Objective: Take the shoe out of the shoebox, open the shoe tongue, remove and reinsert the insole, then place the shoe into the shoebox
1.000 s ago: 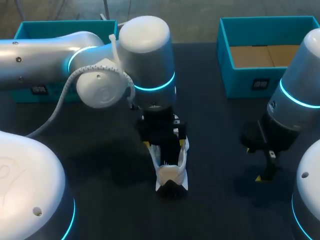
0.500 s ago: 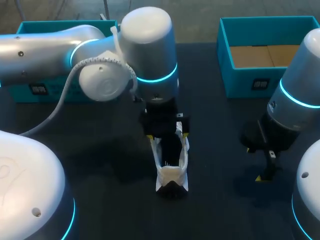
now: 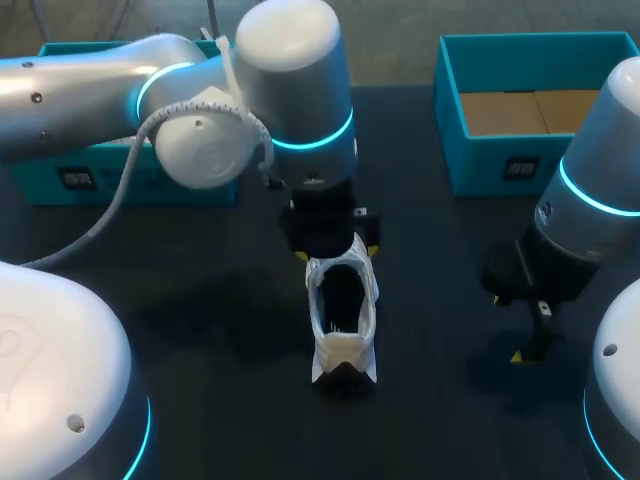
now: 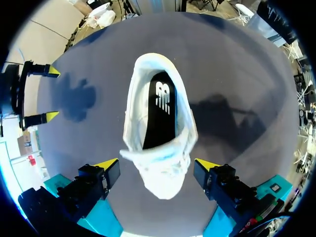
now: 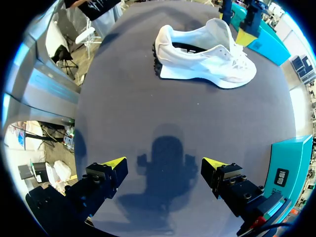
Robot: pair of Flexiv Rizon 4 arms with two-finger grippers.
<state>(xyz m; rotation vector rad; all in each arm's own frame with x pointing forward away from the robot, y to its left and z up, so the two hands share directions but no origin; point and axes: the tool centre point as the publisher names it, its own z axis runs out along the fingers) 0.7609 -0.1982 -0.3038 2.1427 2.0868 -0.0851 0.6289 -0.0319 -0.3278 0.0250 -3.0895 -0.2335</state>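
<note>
This is a robotics lab bench, not a home or a shop. Two heavy white robot arms, the left arm (image 3: 120,90) and the right arm (image 3: 600,190), each ringed with glowing cyan light, stand over a single dark matte table (image 3: 200,330). A grey cable (image 3: 118,195) loops along the left arm. The props are staged: a white shoe (image 3: 342,310) in the middle, a teal left shoebox (image 3: 40,185) at the far left and a teal right shoebox (image 3: 480,165) at the far right.

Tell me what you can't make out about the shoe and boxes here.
Head view: the toe end of the shoe, hidden under the left arm.
Head view: inside the left shoebox, covered by that arm.
Head view: one corner of the right shoebox, behind the right arm.
</note>
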